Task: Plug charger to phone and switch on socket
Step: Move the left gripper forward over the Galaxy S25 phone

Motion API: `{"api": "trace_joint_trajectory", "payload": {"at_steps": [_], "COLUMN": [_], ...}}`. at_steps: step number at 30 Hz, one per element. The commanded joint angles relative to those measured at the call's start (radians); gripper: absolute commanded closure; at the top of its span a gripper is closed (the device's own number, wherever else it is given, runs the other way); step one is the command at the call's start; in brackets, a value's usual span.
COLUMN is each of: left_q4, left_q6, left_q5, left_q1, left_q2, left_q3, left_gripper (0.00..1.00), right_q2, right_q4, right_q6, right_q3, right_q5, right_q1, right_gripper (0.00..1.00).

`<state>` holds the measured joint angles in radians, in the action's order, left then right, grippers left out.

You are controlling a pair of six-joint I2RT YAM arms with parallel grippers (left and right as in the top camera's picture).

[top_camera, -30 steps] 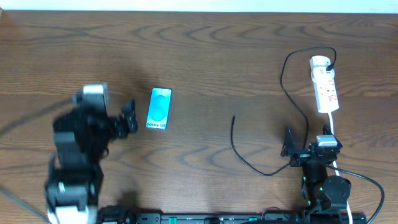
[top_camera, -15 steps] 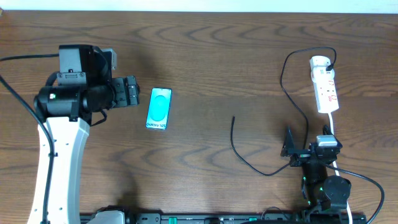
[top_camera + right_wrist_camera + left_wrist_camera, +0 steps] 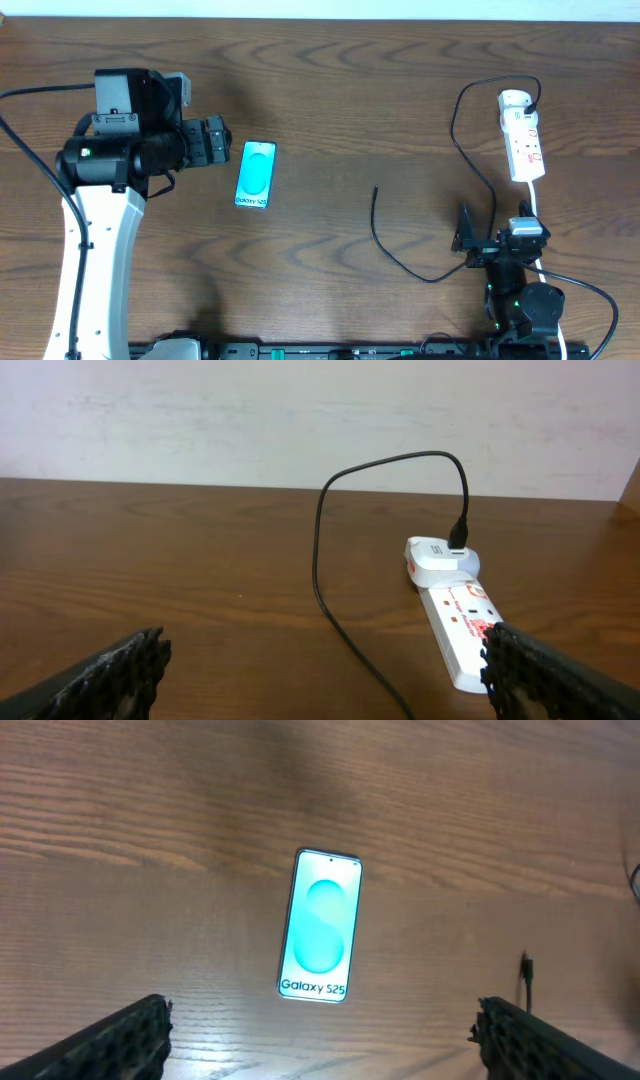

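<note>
The phone [image 3: 256, 174] lies flat at centre-left with its cyan screen lit; it also shows in the left wrist view [image 3: 320, 924]. My left gripper [image 3: 212, 143] is open and empty, just left of the phone's far end and apart from it. The charger cable [image 3: 455, 125] runs from a white adapter on the socket [image 3: 523, 136] and loops down to a free tip [image 3: 375, 189] at the table's middle. The socket [image 3: 463, 622] and the cable [image 3: 318, 555] show in the right wrist view. My right gripper [image 3: 463, 231] is open and empty, near the front edge, below the socket.
The socket's white cord [image 3: 536, 205] runs down beside the right arm. A white wall [image 3: 300, 420] rises behind the table's far edge.
My left arm has swung up from the front left and reached toward the phone, then edged slightly closer to it. The right arm, cable and phone have not moved.
</note>
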<state>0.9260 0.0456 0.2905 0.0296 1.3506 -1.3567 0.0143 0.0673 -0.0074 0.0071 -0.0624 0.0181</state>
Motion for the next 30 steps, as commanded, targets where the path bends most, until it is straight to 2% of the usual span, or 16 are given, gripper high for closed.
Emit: {"api": "trace_joint_trajectory", "payload": {"at_steps": [1,8,15,30], "left_q4": [-0.005,-0.008,0.001,0.008], "left_q6": [0.012,0.019,0.027,0.042], "left_q5": [0.015,0.012,0.011,-0.075], "left_q1": [-0.030,-0.101,-0.108,-0.123], "left_q2": [0.024,0.210,0.355,0.453], "left_q3": [-0.016,-0.033,-0.074,-0.072], "left_gripper": [0.02,0.02,0.02,0.02], "right_q2": [-0.008,-0.008,-0.008,-0.008], "right_q4": [0.004,0.004,0.004,0.004], "right_q6": [0.011,0.011,0.011,0.011], "right_q3": [-0.002,-0.002,-0.002,-0.002], "right_q5": [0.004,0.004,0.004,0.004], "right_q1": [-0.007,-0.007,-0.006,-0.007], "right_gripper": [0.01,0.01,0.01,0.01]}}
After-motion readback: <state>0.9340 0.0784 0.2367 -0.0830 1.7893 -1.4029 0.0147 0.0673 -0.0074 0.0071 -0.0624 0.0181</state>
